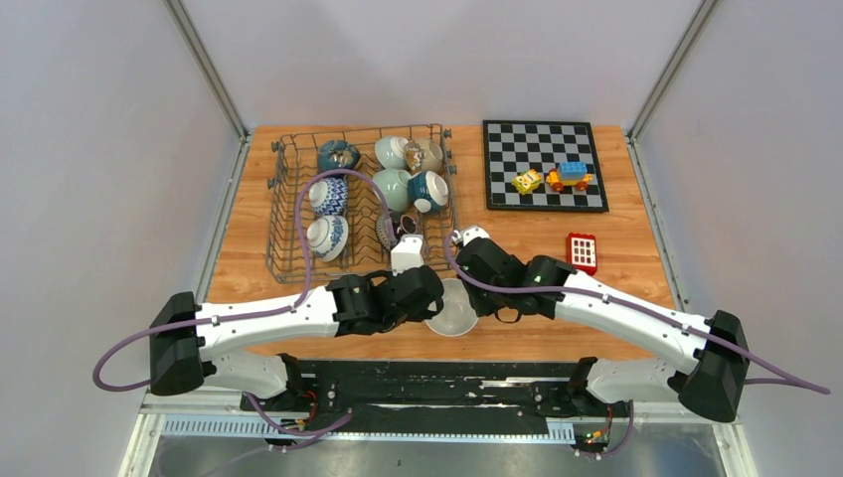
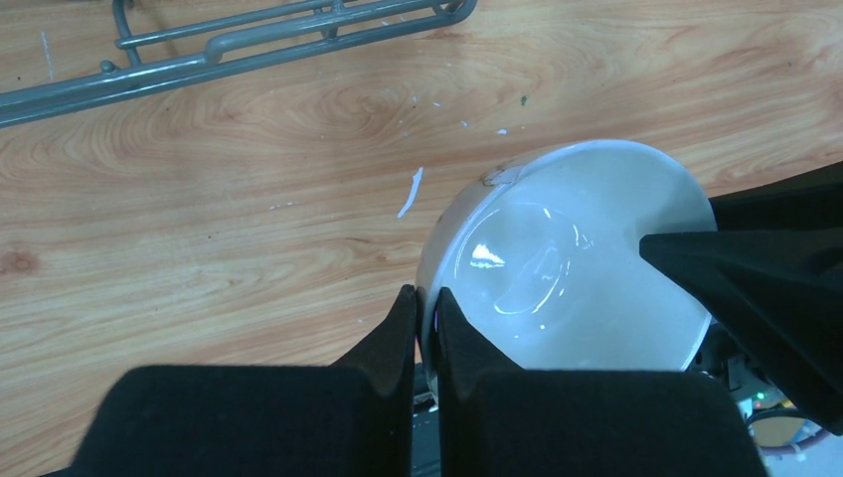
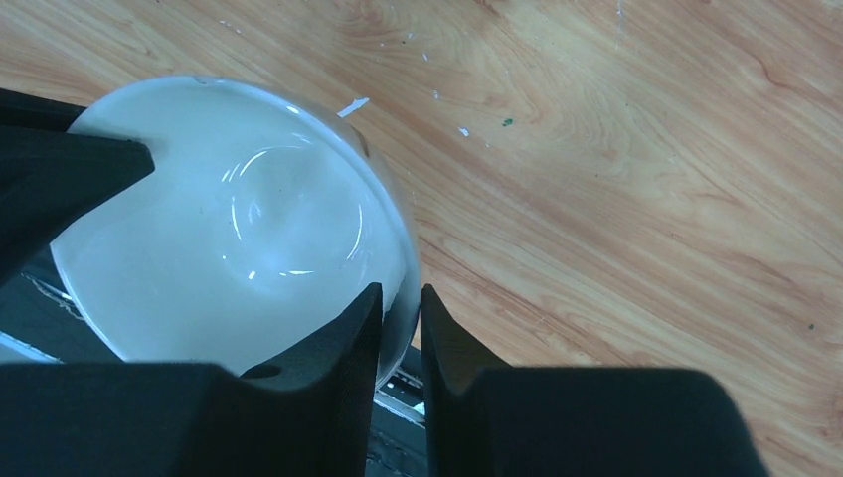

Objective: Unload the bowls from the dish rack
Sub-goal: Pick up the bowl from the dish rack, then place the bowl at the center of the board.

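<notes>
A cream white bowl point(image 1: 452, 313) point(image 2: 577, 268) point(image 3: 229, 229) is held tilted just above the table's near edge, between both arms. My left gripper point(image 1: 429, 308) point(image 2: 425, 298) is shut on its left rim, one finger inside and one outside. My right gripper point(image 1: 477, 300) point(image 3: 401, 293) is closing over the opposite rim in the same way. The dish rack point(image 1: 273, 199) point(image 2: 249, 40) stands at the back left. Several bowls remain in it, among them two blue-and-white ones point(image 1: 328, 194), a pale green one point(image 1: 393, 186) and a dark teal one point(image 1: 429, 189).
A chessboard point(image 1: 545, 139) lies at the back right with two toy cars point(image 1: 569, 176) on it. A red block point(image 1: 582, 251) sits beside my right arm. Purple cables loop over the rack. The wooden table's front edge is right under the bowl.
</notes>
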`<action>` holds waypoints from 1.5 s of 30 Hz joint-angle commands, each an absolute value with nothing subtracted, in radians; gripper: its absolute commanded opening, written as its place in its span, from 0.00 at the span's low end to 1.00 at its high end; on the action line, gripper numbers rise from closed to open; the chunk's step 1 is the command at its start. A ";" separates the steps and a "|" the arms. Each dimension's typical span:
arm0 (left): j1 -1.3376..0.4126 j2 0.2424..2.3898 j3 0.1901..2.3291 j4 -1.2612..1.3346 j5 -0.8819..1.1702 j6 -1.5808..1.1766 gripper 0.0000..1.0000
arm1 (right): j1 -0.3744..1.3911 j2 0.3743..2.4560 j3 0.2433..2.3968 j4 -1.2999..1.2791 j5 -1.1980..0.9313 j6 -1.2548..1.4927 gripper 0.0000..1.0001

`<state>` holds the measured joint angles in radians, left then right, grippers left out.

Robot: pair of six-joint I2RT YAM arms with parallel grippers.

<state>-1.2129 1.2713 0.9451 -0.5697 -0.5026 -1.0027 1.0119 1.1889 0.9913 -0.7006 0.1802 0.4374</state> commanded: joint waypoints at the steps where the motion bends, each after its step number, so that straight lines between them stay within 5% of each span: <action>1: -1.207 1.237 0.943 -0.489 -0.517 -1.029 0.00 | 0.999 1.183 0.967 -0.699 0.216 0.456 0.19; 5: -1.207 1.237 0.936 -0.487 -0.519 -1.040 0.00 | 0.999 1.172 0.970 -0.699 0.222 0.455 0.01; 10: -1.207 1.239 0.935 -0.492 -0.520 -1.042 0.00 | 0.999 1.169 0.991 -0.717 0.220 0.461 0.00; 12: -1.207 1.237 0.939 -0.499 -0.523 -1.036 0.17 | 0.999 1.163 1.006 -0.729 0.231 0.459 0.00; 14: -1.207 1.226 0.947 -0.503 -0.524 -1.020 0.52 | 0.988 1.159 1.033 -0.759 0.245 0.454 0.00; 16: -1.207 1.201 0.957 -0.524 -0.539 -1.006 0.77 | 0.954 1.150 1.067 -0.789 0.245 0.437 0.00; 19: -1.207 1.138 0.974 -0.561 -0.583 -0.966 0.99 | 0.849 1.127 1.127 -0.838 0.241 0.413 0.00; 29: -1.207 0.844 0.839 -0.643 -0.800 -0.876 1.00 | 0.344 1.141 1.294 -0.743 0.133 0.522 0.00; 45: -1.207 0.507 0.655 -0.755 -0.857 -0.977 0.99 | 0.065 1.351 1.158 -0.586 0.044 0.675 0.00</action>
